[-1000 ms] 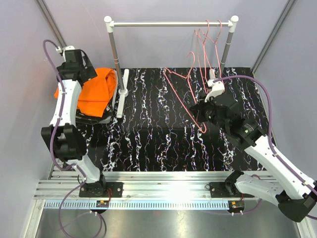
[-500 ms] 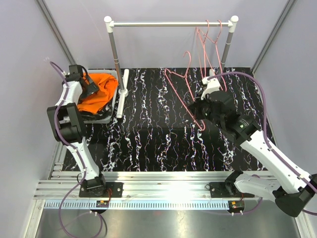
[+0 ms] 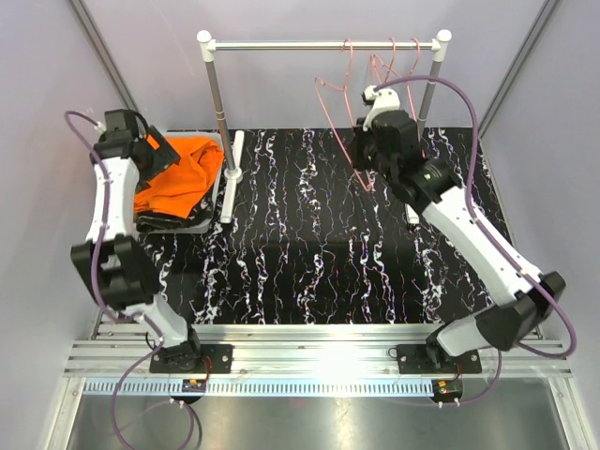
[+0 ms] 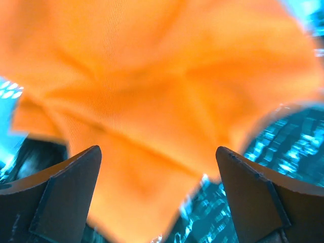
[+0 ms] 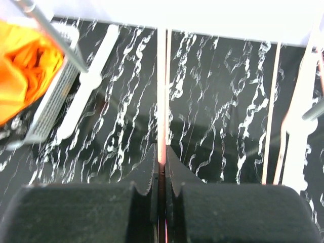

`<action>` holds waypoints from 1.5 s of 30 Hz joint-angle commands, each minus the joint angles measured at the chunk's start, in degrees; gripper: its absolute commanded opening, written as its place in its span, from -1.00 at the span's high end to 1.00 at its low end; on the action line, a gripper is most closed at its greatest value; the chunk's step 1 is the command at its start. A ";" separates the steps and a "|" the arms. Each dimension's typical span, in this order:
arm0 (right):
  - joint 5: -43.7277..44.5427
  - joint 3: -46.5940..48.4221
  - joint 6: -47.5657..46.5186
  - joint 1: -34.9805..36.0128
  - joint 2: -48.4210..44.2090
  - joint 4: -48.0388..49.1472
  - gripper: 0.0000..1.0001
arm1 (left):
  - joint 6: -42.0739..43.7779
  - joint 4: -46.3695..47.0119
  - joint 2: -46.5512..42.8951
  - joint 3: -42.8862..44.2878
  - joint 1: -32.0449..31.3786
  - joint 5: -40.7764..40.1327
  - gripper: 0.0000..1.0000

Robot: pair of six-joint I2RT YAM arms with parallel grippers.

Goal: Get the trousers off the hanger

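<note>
The bright orange trousers [image 3: 187, 169] lie heaped in a basket [image 3: 202, 223] at the far left, and also show in the right wrist view [image 5: 23, 76]. A dark garment [image 3: 155, 221] shows under them; the olive-green one is hidden. My left gripper [image 3: 161, 156] is open at the heap's left edge, its fingers [image 4: 66, 195] spread wide over the orange cloth [image 4: 152, 101]. My right gripper [image 3: 364, 155] is shut on the wire of a bare pink hanger [image 3: 336, 94], held up with its hook at the rail [image 3: 319, 44]. The wire [image 5: 161, 101] runs straight out of the shut jaws.
Two more bare pink hangers [image 3: 398, 70] hang at the rail's right end. The rack's left post [image 3: 216, 103] and white foot [image 3: 232, 178] stand beside the basket; its right post [image 3: 429, 89] is behind my right arm. The black marbled mat [image 3: 300, 253] covers the table.
My right gripper has lifted the pink hanger from mid-table up and back to the rail. My left gripper has drawn back to the left edge of the orange heap.
</note>
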 commanded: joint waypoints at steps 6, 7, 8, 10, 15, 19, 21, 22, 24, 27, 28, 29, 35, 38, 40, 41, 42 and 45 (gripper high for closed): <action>2.82 16.10 -2.79 -2.05 11.76 4.18 1.00 | 3.93 5.71 -32.42 -15.21 -0.42 5.38 -0.98; 3.09 16.72 -2.70 -2.14 12.74 4.27 1.00 | 4.64 6.26 -35.09 -17.15 -0.42 5.65 -0.98; 3.44 17.16 -2.61 -2.22 13.53 4.54 1.00 | 5.08 6.61 -38.17 -20.65 -0.51 5.65 -0.98; 4.76 18.13 -1.83 -2.31 15.90 4.28 1.00 | 7.28 7.92 -46.17 -24.01 -0.95 6.44 -0.98; 5.73 16.11 0.98 -2.31 18.01 6.21 1.00 | 10.00 7.94 -58.75 -28.94 -4.20 2.67 -0.98; 5.02 15.33 2.83 -2.31 18.64 5.77 1.00 | 12.73 3.63 -61.40 -27.72 -8.49 -1.01 -0.98; 5.20 13.92 3.36 -2.31 17.94 6.65 1.00 | 14.40 1.44 -61.40 -27.28 -10.00 -2.42 -0.98; 4.94 13.57 3.80 -2.31 17.67 6.74 0.96 | 15.19 1.17 -61.66 -27.28 -11.74 -2.87 -0.98; 4.41 12.25 3.98 -2.31 16.18 7.35 0.50 | 17.56 1.42 -62.19 -27.80 -12.99 -3.13 -0.98; 4.23 11.46 3.89 -2.31 13.81 7.09 0.10 | 18.80 2.48 -63.33 -29.65 -16.68 -4.27 -0.98; 4.15 11.28 3.54 -2.31 13.02 7.00 0.00 | 18.89 2.48 -63.59 -29.82 -16.77 -4.54 -0.98; 4.23 11.10 3.45 -2.31 12.23 6.57 -0.08 | 19.06 2.48 -63.77 -30.43 -16.86 -4.71 -0.98; 1.25 7.33 1.70 -2.31 3.09 3.49 -0.78 | 21.25 6.34 -67.98 -34.04 -17.39 -4.80 -0.98; 0.98 3.64 0.99 -2.31 -3.15 2.08 -0.99 | 23.09 7.92 -71.67 -37.20 -17.91 -5.07 -0.98; 4.13 -0.14 -0.06 -2.31 -8.33 2.25 -0.99 | 23.98 9.51 -74.21 -40.01 -18.88 -6.03 -0.98; 4.93 -1.45 -0.50 -2.31 -10.00 1.64 -0.99 | 24.51 9.69 -74.84 -40.63 -19.14 -6.38 -0.98; 6.07 -3.38 -1.46 -2.31 -13.24 0.94 -0.99 | 24.60 9.95 -75.46 -41.25 -19.58 -7.26 -0.98; 7.48 -6.46 -1.91 -2.23 -18.78 -3.45 -0.99 | 24.60 10.04 -77.83 -43.01 -20.02 -8.58 -0.98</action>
